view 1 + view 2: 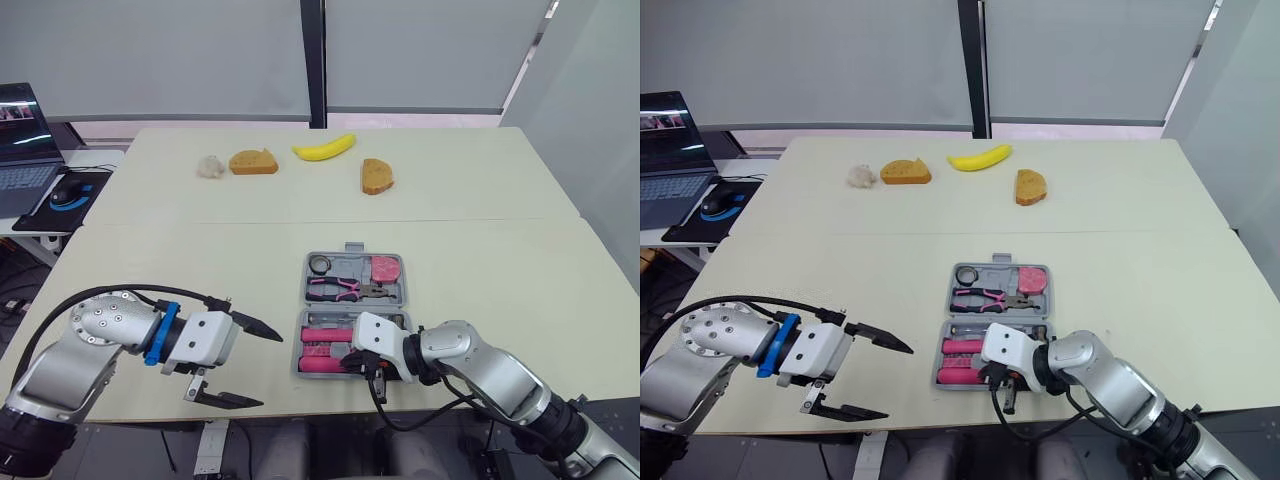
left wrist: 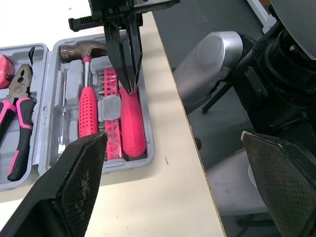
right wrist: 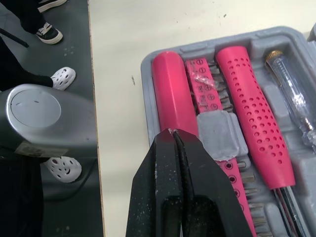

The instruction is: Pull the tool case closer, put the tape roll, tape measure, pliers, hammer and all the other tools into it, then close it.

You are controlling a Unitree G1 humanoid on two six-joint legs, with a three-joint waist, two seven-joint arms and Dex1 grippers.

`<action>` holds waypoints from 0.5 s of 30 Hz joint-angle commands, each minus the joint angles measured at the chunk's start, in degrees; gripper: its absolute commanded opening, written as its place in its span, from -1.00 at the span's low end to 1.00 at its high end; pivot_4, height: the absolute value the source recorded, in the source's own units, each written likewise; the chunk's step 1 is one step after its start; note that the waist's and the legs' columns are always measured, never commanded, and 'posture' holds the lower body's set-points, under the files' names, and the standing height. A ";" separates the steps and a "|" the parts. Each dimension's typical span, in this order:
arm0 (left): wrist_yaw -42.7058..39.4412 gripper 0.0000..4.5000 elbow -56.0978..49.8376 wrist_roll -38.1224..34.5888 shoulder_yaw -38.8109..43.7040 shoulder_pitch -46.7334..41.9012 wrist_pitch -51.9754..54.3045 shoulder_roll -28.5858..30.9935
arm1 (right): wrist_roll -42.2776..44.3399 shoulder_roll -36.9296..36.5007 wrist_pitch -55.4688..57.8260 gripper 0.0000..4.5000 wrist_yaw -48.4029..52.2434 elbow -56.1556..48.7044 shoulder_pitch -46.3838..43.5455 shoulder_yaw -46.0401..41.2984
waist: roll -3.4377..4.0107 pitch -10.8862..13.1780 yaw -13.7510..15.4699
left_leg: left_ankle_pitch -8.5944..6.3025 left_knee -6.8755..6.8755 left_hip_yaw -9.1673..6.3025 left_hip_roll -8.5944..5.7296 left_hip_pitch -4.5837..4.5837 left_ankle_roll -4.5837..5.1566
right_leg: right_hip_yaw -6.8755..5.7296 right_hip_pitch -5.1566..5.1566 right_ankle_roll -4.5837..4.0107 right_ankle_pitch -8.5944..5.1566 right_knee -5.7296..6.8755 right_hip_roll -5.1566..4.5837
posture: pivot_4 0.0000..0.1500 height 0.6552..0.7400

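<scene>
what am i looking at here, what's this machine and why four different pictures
It is a humanoid robot with two arms, each ending in a black two-fingered gripper. The two wide pictures come from cameras on its head, looking down over a table. The two close ones come from a camera on each wrist. On the table lies an open tool case holding a hammer, pliers and a pink handle. The right gripper is shut, its tips down at that handle, holding nothing. The left gripper hangs open beside the case. A banana lies farther back.
</scene>
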 commanded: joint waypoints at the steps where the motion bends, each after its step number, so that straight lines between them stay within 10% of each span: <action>1: -0.05 1.00 -1.54 -0.44 -0.05 -0.39 -0.05 -0.05 | -0.39 0.45 -1.26 -0.99 -0.57 -0.29 0.35 -0.69 | 0.00 0.00 -0.01 | 0.00 0.00 0.00 0.00 0.00 0.00 | 0.00 0.01 0.00 0.00 0.00 0.00 | 1.00 1.00; 15: -0.04 1.00 -2.62 -0.54 -0.05 -0.05 0.76 0.15 | -1.78 0.51 -2.21 -0.99 -1.61 3.04 3.68 0.09 | 0.00 0.00 -0.02 | 0.00 0.00 -0.01 0.00 0.02 0.00 | -0.01 0.14 0.00 0.00 0.00 0.00 | 1.00 1.00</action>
